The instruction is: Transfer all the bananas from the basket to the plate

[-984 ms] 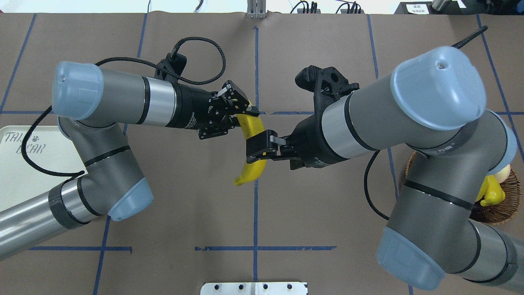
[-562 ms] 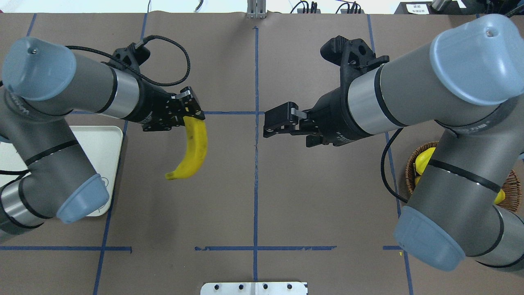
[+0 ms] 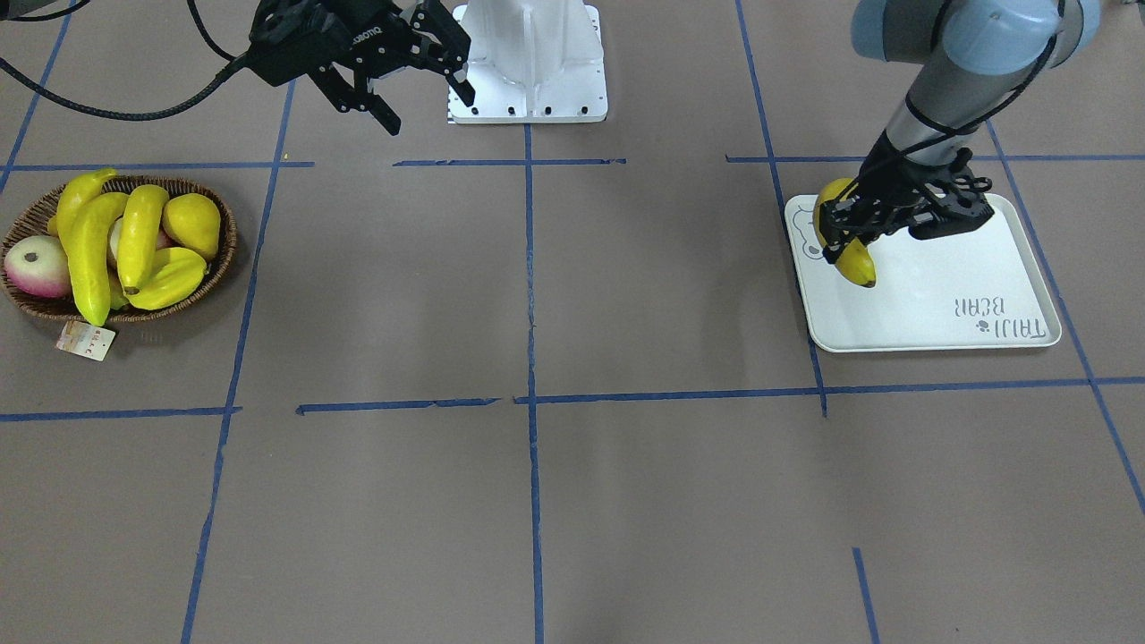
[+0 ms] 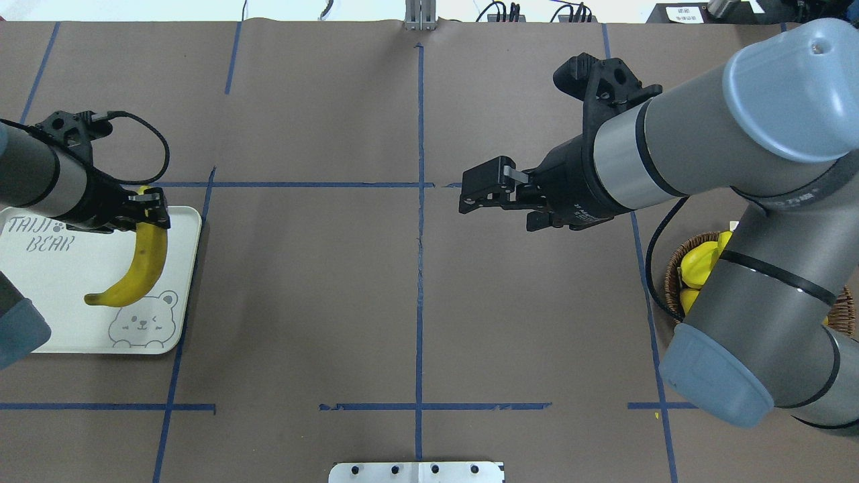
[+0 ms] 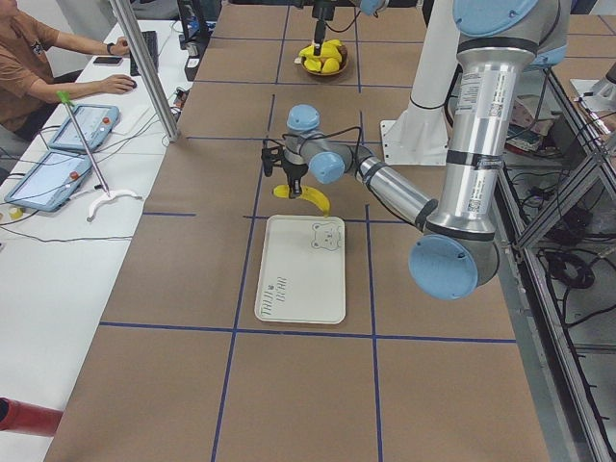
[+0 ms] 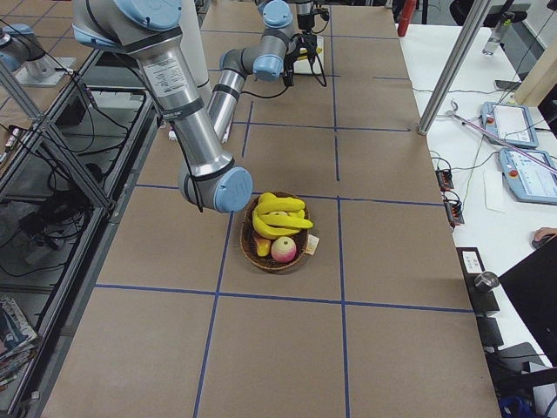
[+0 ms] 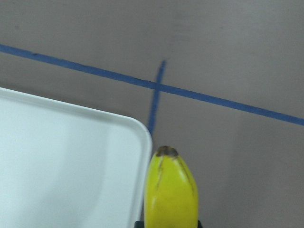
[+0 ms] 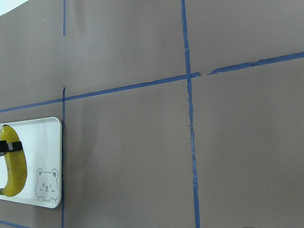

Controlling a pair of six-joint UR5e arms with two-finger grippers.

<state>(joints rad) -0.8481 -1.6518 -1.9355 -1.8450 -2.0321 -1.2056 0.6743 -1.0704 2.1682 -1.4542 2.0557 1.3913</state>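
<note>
My left gripper [image 4: 144, 208] is shut on the upper end of a yellow banana [image 4: 137, 265]. The banana hangs curved over the bear-print corner of the pale plate [image 4: 40, 315]. The front view shows the same banana [image 3: 854, 259] with its low tip over the plate [image 3: 930, 304]; I cannot tell whether it touches. My right gripper [image 4: 466, 194] stands open and empty above the table's middle, right of the centre line. Three more bananas [image 3: 89, 241] lie in the wicker basket [image 3: 224, 250] at the robot's far right, partly hidden under the right arm in the overhead view.
The basket also holds a pink-white round fruit [image 3: 36, 266], a yellow lemon-like fruit [image 3: 192, 224] and a ridged yellow fruit [image 3: 170, 277]. A paper tag [image 3: 87, 340] lies beside it. Blue tape lines cross the brown table. A person [image 5: 38, 67] sits at a side desk.
The right gripper let go of the banana and drew back to the right. The left gripper carried the banana leftward from the table's centre to over the plate.
</note>
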